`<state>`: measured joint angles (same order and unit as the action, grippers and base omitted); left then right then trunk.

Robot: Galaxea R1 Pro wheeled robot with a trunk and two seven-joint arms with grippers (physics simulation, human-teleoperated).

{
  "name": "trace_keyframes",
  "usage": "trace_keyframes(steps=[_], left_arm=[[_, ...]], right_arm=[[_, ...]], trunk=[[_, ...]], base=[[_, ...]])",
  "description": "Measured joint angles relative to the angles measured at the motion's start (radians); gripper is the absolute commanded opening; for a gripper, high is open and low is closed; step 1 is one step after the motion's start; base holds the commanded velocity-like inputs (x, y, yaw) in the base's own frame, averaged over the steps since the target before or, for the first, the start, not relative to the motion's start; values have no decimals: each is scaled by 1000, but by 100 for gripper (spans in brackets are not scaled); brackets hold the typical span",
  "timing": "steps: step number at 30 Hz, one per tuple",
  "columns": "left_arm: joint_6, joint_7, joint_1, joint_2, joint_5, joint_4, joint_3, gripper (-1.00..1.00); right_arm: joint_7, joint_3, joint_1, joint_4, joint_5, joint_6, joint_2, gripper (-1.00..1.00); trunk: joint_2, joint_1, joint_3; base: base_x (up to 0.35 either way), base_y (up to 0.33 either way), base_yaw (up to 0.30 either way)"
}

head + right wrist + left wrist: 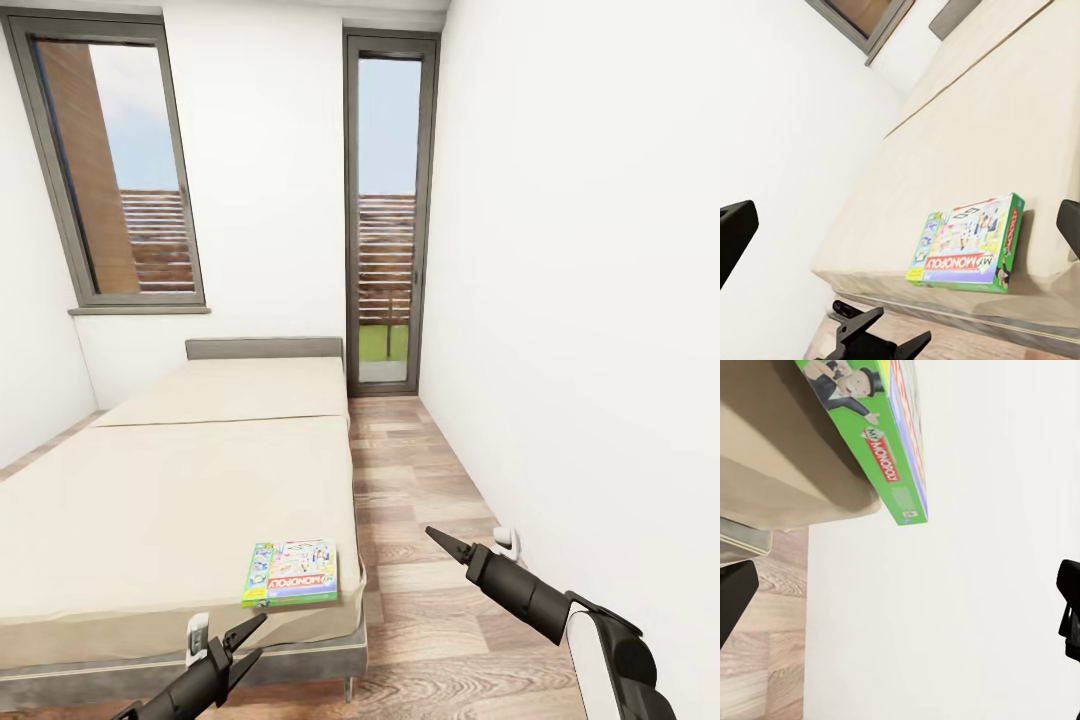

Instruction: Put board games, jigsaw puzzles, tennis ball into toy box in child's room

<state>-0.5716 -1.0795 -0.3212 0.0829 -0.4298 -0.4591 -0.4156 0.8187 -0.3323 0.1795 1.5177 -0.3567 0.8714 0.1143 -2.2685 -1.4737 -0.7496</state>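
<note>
Here, my left gripper (246, 640), two tapered black fingers spread apart and holding nothing, hovers just below the near edge of the bed. My right gripper (437, 538), a slim dark point over the wood-grain plank floor (420, 600), sits to the bed's right; I cannot tell whether its fingers are parted. The flat green cardboard Monopoly board game box (291, 573) lies glossy on the smooth beige mattress (150, 500), near its front right corner. Plain white walls (580, 300) and grey-framed windows (115, 170) stand behind.
</note>
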Motion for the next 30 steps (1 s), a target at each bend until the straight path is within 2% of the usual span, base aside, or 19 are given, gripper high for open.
trace_keyframes(steps=[19,30], left_arm=[[7,-7,-3,0,-2,-16,0,100],[8,-12,-6,9,-1,-84,1,100]], right_arm=[[-1,0,0,1,2,0,0,100],[1,-1,0,1,2,0,-3,100]], trunk=[[0,0,0],[0,0,0]], base=[[0,0,0],[0,0,0]])
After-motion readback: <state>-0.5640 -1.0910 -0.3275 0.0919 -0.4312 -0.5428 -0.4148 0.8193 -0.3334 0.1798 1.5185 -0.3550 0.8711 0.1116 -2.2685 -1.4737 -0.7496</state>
